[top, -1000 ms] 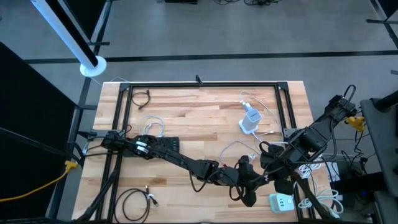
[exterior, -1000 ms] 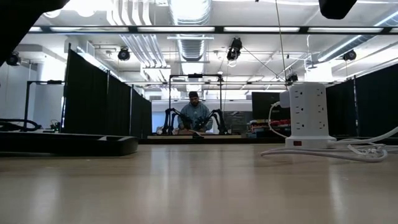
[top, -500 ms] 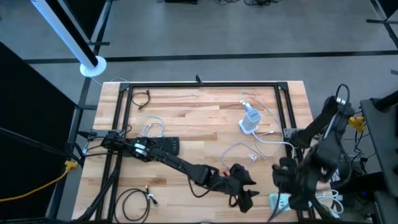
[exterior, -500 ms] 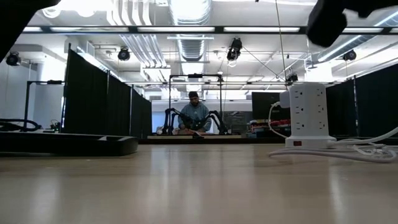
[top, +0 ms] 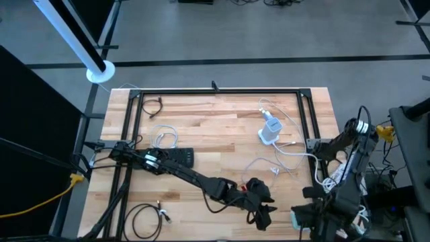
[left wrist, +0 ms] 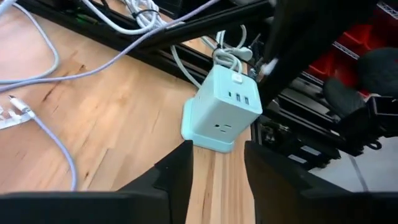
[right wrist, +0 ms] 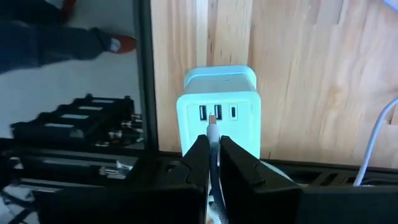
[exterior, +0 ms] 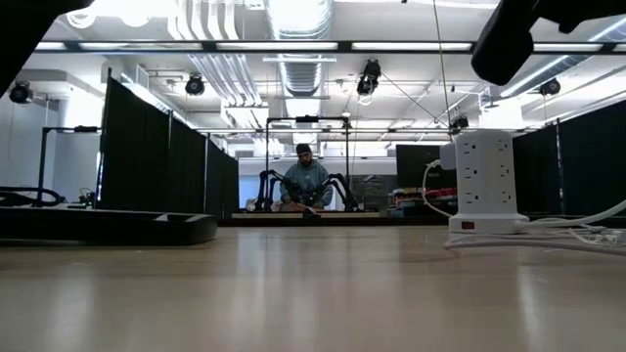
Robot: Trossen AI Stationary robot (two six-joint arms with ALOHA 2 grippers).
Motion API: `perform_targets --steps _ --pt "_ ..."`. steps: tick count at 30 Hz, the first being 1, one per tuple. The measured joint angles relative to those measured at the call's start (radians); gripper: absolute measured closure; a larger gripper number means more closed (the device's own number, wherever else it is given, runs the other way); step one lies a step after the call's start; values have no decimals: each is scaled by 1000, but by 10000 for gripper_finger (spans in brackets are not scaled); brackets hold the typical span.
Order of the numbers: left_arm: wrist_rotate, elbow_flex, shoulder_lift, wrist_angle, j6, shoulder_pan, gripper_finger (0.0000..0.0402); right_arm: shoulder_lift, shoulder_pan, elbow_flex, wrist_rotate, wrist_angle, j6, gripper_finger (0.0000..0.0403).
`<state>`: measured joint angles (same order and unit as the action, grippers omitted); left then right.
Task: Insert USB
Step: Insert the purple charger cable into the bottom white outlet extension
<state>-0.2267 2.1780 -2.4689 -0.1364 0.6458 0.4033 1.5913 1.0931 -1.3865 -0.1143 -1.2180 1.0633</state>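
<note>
A mint-green power cube (right wrist: 217, 115) stands at the table's near right corner (top: 302, 217), its row of USB ports facing up. My right gripper (right wrist: 213, 142) hovers over it (top: 316, 212), shut on a USB plug whose tip (right wrist: 213, 119) stands at the middle port. I cannot tell whether the tip is inside. The plug's white cable (top: 295, 153) trails back across the table. My left gripper (left wrist: 217, 149) is open just left of the cube (left wrist: 221, 111), touching nothing (top: 262, 214). My right gripper pinches the USB plug (right wrist: 213, 129) between its two fingers, which lie along the plug. Only its metal tip shows beyond them. The fingers point down at the cube's port face from above. The cable (right wrist: 216, 180) runs back between the fingers.
A white tower power strip (top: 270, 128) stands at the far right with its cord. Black cables (top: 144, 216) and a white one (top: 164, 138) lie at the left. The black frame rail (right wrist: 142, 93) runs beside the cube. A person (exterior: 305, 181) sits far behind the table.
My right gripper has swung from beside the left gripper toward the table's near right corner and now stands over the cube, plug in hold. The white cable has been drawn toward the right after it. My left gripper has shifted slightly toward the near edge.
</note>
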Motion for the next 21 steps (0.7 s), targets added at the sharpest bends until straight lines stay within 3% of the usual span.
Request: perform_targets --steps 5,21 --pt "89 0 15 2 8 30 299 67 0 0 -25 -6 -45 394" --pt "80 0 49 -11 56 123 336 83 -5 11 -25 -28 -106 394"
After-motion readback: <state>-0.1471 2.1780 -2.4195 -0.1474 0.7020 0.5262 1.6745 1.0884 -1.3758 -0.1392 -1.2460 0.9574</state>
